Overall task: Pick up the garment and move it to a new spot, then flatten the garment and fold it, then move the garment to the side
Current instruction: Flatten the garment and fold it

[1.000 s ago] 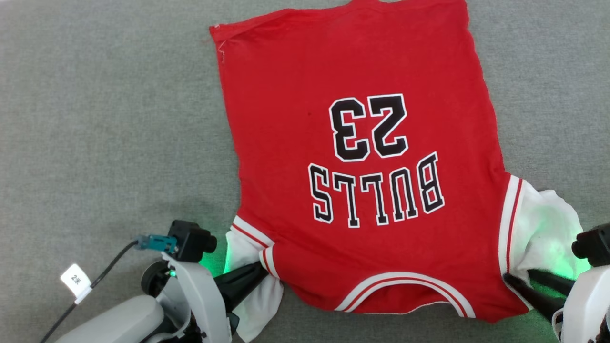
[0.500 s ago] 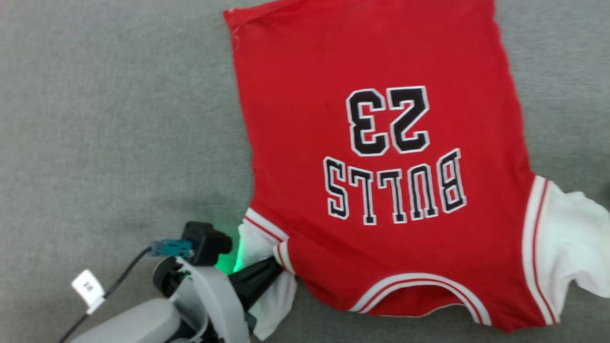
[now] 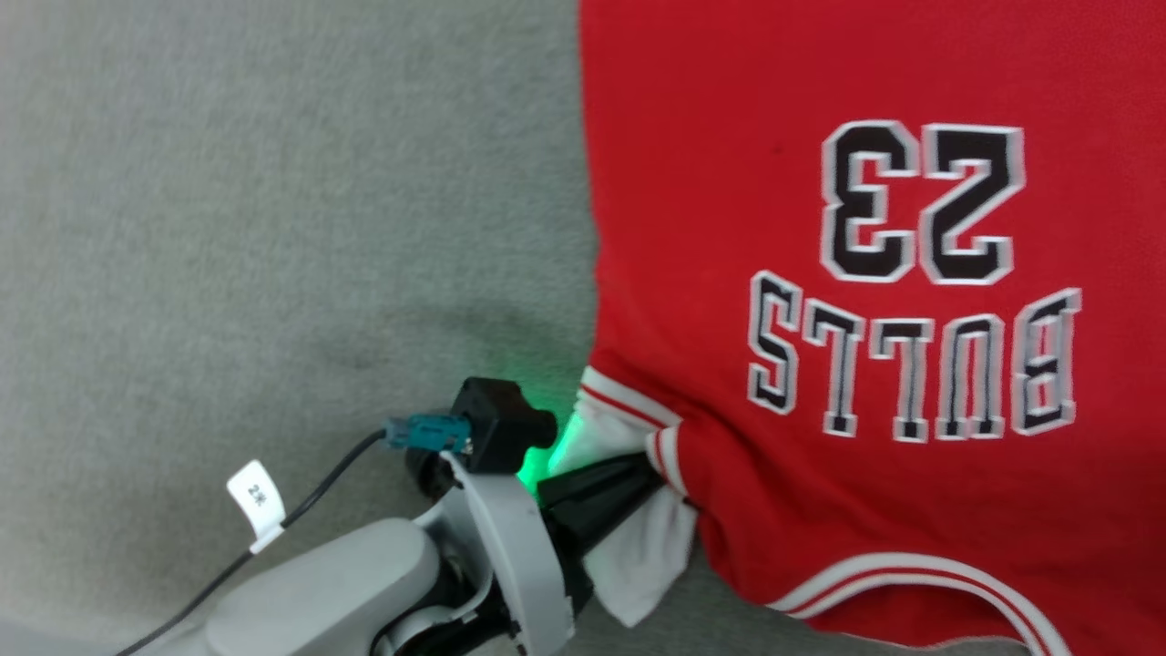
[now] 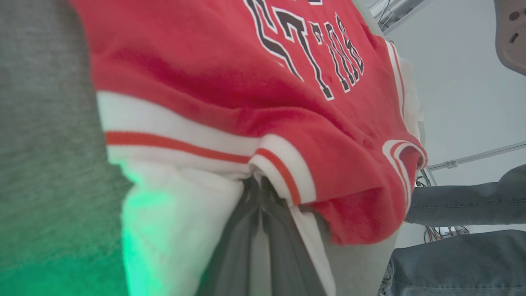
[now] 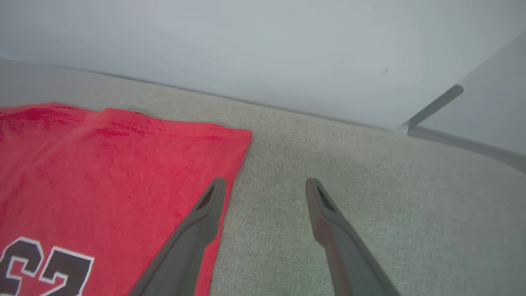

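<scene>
The garment [image 3: 820,273], a red jersey T-shirt with black white-outlined letters and the number 23, lies spread on the grey cloth surface [image 3: 273,228], printed side up and upside down in the head view. My left gripper [image 3: 651,469] is shut on its white sleeve at the striped trim. In the left wrist view the fingers [image 4: 263,246] pinch the garment [image 4: 230,82] at that trim. In the right wrist view my right gripper [image 5: 265,187] hovers open above the surface, over the far red edge of the garment [image 5: 102,164], holding nothing.
The grey cloth surface [image 5: 370,185] ends at a pale wall [image 5: 246,49]. A cable with a white tag [image 3: 255,497] runs from my left wrist. A person's legs in jeans [image 4: 464,205] stand beyond the garment in the left wrist view.
The head camera has swung left, so the garment sits further right in the picture. My right gripper let go of the right sleeve and left the head view. The left grip holds.
</scene>
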### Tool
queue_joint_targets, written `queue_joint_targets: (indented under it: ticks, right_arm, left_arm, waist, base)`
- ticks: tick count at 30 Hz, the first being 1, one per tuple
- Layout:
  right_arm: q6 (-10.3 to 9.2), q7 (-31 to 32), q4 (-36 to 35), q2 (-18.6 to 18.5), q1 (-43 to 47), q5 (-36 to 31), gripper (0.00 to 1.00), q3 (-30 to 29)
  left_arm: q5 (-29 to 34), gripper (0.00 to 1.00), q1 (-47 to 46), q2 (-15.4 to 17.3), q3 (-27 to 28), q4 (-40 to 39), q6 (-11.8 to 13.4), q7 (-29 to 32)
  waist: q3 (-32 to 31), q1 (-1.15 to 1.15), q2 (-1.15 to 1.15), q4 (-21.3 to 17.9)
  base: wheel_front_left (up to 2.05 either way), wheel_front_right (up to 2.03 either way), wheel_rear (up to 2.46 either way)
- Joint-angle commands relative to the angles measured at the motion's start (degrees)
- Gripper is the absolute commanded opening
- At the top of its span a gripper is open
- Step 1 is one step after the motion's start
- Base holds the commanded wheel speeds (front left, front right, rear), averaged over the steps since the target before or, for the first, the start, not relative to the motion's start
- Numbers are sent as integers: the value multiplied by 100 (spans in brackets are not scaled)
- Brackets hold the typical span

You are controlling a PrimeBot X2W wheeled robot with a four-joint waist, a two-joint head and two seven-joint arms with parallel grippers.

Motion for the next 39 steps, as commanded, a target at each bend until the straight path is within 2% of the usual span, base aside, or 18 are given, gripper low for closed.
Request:
queue_joint_targets:
  ticks: [1,4,7,15,16,17,21,23,29,39]
  right_arm:
    - [-5,63,284,71,-298,-119,100,49]
    - [-5,311,1028,229,-872,-331,100,325]
    - [-5,480,1447,181,-1237,-507,100,627]
    - [-2,893,2081,272,-1497,-410,100,1226]
    - [-1,871,2089,290,-1505,-380,44,1292]
    - [-1,851,2090,299,-1504,-325,0,1374]
    - [-1,463,2110,204,-1507,-163,0,1399]
    - [-2,135,2046,75,-1344,18,0,1461]
    - [-5,-297,1511,-383,-586,778,0,1604]
    - [-5,-249,-202,-1384,2036,2247,0,1594]
  left_arm:
    - [-37,0,99,-227,-173,361,-8,98]
    - [-1,0,52,-274,-190,507,-52,64]
    - [-24,0,32,-311,-183,586,-79,23]
    - [-60,0,2,-264,-165,755,-135,-65]
    - [-82,0,7,-284,-138,738,-139,-115]
    - [-119,0,16,-298,-110,717,-151,-143]
    - [-67,0,9,-207,-12,782,-98,-266]
    - [-111,0,76,-41,108,802,-26,-423]
    - [-211,0,478,387,280,519,186,-732]
    - [-486,0,1037,997,483,-267,537,-921]
  waist:
    - [587,0,0,540]
    - [734,0,0,667]
    - [825,0,0,776]
    - [899,0,0,814]
    - [895,0,0,797]
    - [891,0,0,774]
    - [763,0,0,652]
    - [509,0,0,509]
    - [-200,0,0,94]
    - [-1118,0,0,-638]
  base:
    - [0,0,0]
    - [0,0,0]
    - [0,0,0]
    - [0,0,0]
    - [0,0,0]
    - [0,0,0]
    - [0,0,0]
    - [0,0,0]
    - [0,0,0]
    - [0,0,0]
